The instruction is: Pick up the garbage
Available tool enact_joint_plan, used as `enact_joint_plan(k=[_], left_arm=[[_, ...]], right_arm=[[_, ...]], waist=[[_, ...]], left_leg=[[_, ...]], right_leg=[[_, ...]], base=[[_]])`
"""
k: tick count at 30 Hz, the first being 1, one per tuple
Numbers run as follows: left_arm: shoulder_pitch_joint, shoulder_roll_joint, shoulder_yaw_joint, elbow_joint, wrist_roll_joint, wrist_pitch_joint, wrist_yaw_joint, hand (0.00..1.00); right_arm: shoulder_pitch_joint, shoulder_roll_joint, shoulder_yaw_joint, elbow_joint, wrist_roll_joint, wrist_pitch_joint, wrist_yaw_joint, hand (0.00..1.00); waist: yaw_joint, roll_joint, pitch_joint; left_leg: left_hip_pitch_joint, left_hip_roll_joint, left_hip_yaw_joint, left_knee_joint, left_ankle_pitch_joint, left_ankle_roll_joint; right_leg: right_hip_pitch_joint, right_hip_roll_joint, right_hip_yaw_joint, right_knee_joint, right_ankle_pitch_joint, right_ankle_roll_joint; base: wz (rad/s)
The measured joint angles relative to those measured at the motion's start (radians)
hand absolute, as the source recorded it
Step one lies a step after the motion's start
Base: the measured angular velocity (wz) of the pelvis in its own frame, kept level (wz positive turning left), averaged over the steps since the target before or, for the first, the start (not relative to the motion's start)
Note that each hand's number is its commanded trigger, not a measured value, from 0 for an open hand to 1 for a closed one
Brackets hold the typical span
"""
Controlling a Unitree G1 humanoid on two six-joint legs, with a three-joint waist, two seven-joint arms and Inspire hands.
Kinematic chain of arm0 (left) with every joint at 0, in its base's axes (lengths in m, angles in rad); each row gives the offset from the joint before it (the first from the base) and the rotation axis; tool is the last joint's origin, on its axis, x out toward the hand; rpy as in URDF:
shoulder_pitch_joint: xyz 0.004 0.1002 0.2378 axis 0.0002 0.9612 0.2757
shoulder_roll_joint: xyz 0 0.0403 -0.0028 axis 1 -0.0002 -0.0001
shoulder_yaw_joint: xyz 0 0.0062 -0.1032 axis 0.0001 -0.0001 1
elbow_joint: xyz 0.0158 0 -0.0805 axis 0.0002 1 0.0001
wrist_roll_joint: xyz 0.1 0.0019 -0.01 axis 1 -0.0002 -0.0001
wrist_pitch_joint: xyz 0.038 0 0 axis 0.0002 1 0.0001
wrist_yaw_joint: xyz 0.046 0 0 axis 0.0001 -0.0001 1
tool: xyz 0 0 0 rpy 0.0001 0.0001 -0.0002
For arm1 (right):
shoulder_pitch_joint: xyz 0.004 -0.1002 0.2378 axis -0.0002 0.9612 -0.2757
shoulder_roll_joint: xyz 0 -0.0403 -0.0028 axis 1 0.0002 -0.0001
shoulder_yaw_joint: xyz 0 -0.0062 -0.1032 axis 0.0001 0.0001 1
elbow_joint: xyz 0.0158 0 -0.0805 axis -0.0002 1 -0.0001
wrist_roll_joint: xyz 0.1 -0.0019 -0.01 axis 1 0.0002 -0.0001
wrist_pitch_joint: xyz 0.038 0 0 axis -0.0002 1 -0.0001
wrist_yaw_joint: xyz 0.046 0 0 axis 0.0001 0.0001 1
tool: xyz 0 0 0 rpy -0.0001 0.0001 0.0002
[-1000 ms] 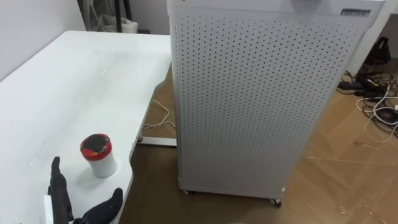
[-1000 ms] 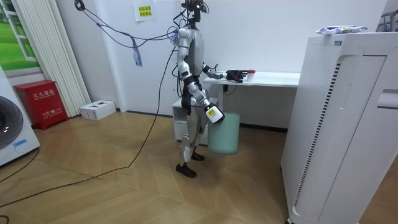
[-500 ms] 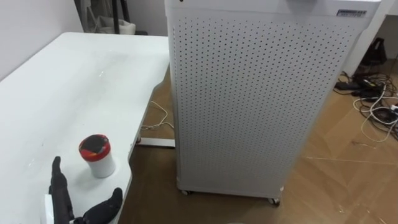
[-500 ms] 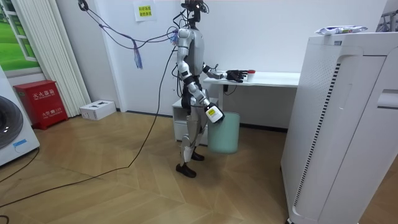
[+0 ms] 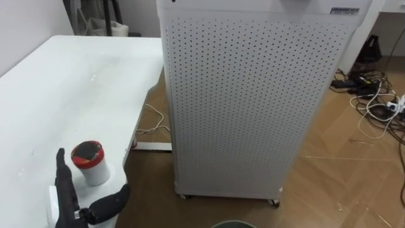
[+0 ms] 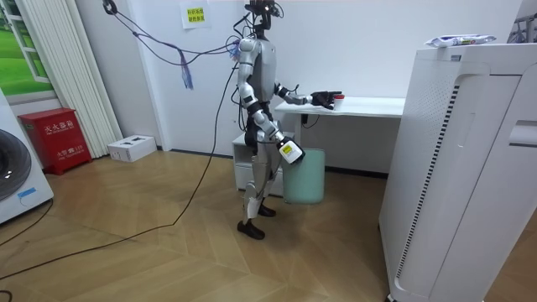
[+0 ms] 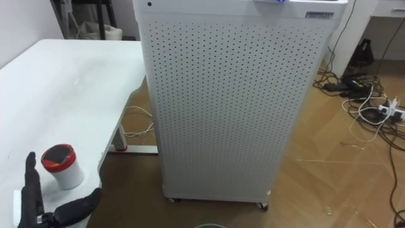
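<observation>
Left eye view: left hand (image 5: 65, 197), spread and empty, just beside red-lidded cup (image 5: 89, 166) on white table (image 5: 63, 82).

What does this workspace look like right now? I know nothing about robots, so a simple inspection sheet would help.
Surface: white table, carrying the cup.
Job's things: red-topped white cup, upright near the table's edge; green bin beside the robot.
Clutter: packet on top of the tall perforated white unit.
Hands: left hand open, close beside the cup; right hand low by the bin.
Cables: loose cables on the floor to the right.
Surroundings: wooden floor.
</observation>
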Motion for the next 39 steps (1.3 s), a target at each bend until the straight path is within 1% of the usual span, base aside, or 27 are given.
enact_joint_plan(k=[2,4,6,7,11,18,19,21,25,30,32,39], left_arm=[[-0.024,0.008,0.0,0.0,0.0,0.0,0.0,0.0],[-0.033,0.013,0.0,0.0,0.0,0.0,0.0,0.0],[-0.033,0.016,0.0,0.0,0.0,0.0,0.003,0.0],[-0.033,0.018,0.0,0.0,0.0,0.0,0.005,0.0],[-0.033,0.019,0.001,0.0,0.002,0.0,0.012,0.0],[-0.033,0.024,0.002,0.0,0.002,0.0,0.016,0.0],[-0.033,0.026,0.002,0.0,0.002,0.0,0.017,0.13],[-0.033,0.027,0.002,0.0,0.002,0.0,0.019,1.0],[-0.033,0.033,0.001,0.0,-0.001,0.0,0.019,1.0],[-0.038,0.037,0.002,0.013,-0.008,-0.001,0.018,1.0],[-0.056,0.037,0.002,0.041,-0.009,-0.001,0.009,1.0],[-0.057,0.034,-0.001,0.052,-0.01,0.001,-0.018,1.0]], right_arm=[[0.0,0.0,0.0,0.0,-0.038,0.0,0.0,1.0],[0.0,0.0,0.0,0.0,-0.063,0.0,-0.001,1.0],[0.0,0.0,0.0,0.0,-0.075,0.001,-0.002,1.0],[0.0,-0.001,0.0,0.0,-0.08,0.001,-0.003,1.0],[0.0,-0.001,0.0,0.0,-0.105,0.001,-0.01,1.0],[0.0,-0.001,0.0,0.0,-0.108,0.002,-0.022,1.0],[0.0,0.0,0.0,0.0,-0.108,0.002,-0.022,1.0],[0.0,0.0,0.0,0.0,-0.108,0.002,-0.022,1.0],[0.001,-0.001,0.0,0.0,-0.108,0.002,-0.024,1.0],[0.011,-0.001,0.0,0.0,-0.107,0.002,-0.038,1.0],[0.011,-0.001,0.0,0.0,-0.107,0.002,-0.037,1.0],[0.011,-0.001,0.0,-0.003,-0.107,0.004,-0.036,1.0]], waist=[[0.0,0.002,0.0002],[0.0,0.006,0.0005],[0.0,0.009,0.0023],[0.001,0.011,0.0016],[-0.007,0.012,0.0016],[-0.011,0.011,0.0017],[-0.013,0.011,0.0017],[-0.015,0.011,0.0016],[-0.021,0.011,0.0015],[-0.02,0.011,0.0013],[-0.019,0.011,0.0013],[-0.022,0.009,0.0019]], left_leg=[[0.001,0.0,0.0,0.0,0.0,0.0],[0.003,0.0,0.0,0.0,0.0,0.0],[0.009,0.0,0.0,-0.001,0.0,0.0],[0.01,0.0,-0.001,-0.001,0.0,0.0],[0.01,0.0,-0.008,-0.002,0.0,0.0],[0.009,-0.001,-0.008,-0.003,0.0,0.0],[0.008,-0.001,-0.008,-0.003,0.0,0.0],[0.008,-0.001,-0.008,-0.003,0.0,0.0],[0.008,-0.001,-0.007,-0.002,0.0,0.0],[0.017,-0.001,-0.003,-0.003,0.0,0.0],[0.018,0.0,-0.002,-0.004,0.0,0.0],[0.018,0.002,0.002,-0.004,0.0,0.0]], right_leg=[[0.0,0.001,0.004,-0.001,0.0,0.0],[0.001,0.001,0.007,-0.001,0.0,0.0],[0.001,0.003,0.022,-0.001,0.0,0.0],[0.002,0.003,0.027,-0.002,0.0,0.0],[0.001,0.004,0.025,-0.001,0.0,0.0],[0.0,0.003,0.026,-0.001,0.0,0.0],[0.0,0.003,0.026,-0.001,0.0,0.0],[0.0,0.003,0.026,0.0,0.0,0.0],[0.0,0.003,0.027,0.0,0.0,0.0],[0.003,0.003,0.028,-0.001,0.0,0.0],[0.002,0.003,0.028,-0.001,0.0,0.0],[0.002,0.005,0.036,0.0,0.003,-0.002]], base=[[0.0],[-0.05],[-0.1],[-0.09],[-0.01],[0.0],[0.0],[0.0],[0.0],[0.0],[0.0],[-0.01]])
